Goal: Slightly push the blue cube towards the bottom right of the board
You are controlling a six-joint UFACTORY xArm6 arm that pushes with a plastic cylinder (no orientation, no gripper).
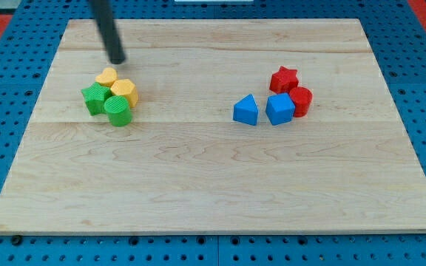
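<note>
My tip (117, 60) ends a plain rod — straight, round and smooth, dark grey to near black — with a faint lighter sheen along one side and no markings, screws or cables showing.

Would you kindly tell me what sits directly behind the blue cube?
Behind the blue cube sit a red star and a red cylinder, touching it; the cylinder's lower left is covered.

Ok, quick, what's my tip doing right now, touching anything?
My tip: touching nothing, just above the yellow-green cluster at the view's left, nearest the yellow block. Far from the blue cube.
</note>
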